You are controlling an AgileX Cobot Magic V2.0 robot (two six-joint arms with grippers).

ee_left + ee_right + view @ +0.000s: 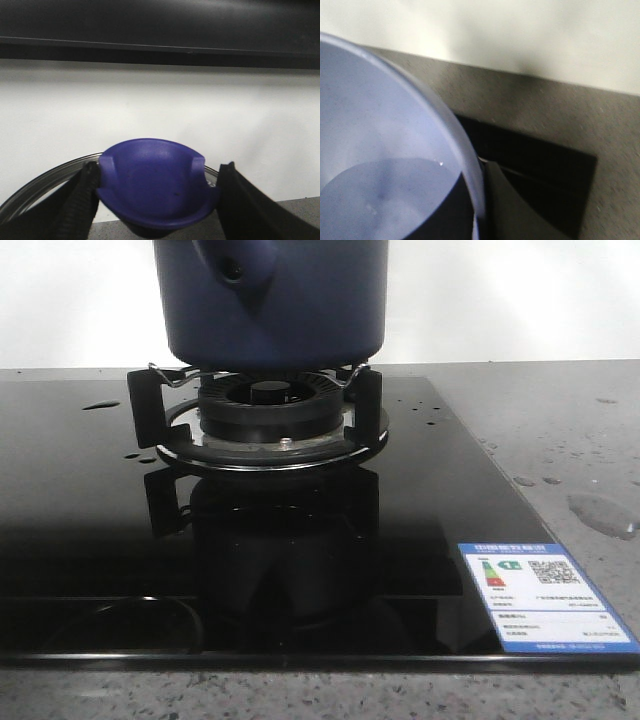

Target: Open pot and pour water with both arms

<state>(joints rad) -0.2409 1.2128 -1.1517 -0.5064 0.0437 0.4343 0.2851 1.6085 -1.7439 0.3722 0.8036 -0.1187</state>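
Observation:
The dark navy pot point(300, 300) stands on the gas burner point(268, 405), its top cut off by the frame. Its stubby side projection point(232, 270) with a round hole faces me. Neither gripper shows in the front view. In the left wrist view my left gripper point(157, 187) is shut on the blue knob point(150, 175) of a glass lid point(45, 182), held up in front of a white wall. My right gripper point(477, 200) is shut on the rim of a periwinkle bowl point(380, 115) holding water point(375, 200), one finger point(512, 207) outside the wall.
The burner sits in a black glass cooktop point(100, 540) with metal pan supports point(145, 405) and a label point(545, 605) at the front right. Water drops point(600, 510) lie on the grey counter to the right. The cooktop corner point(545, 170) lies below the bowl.

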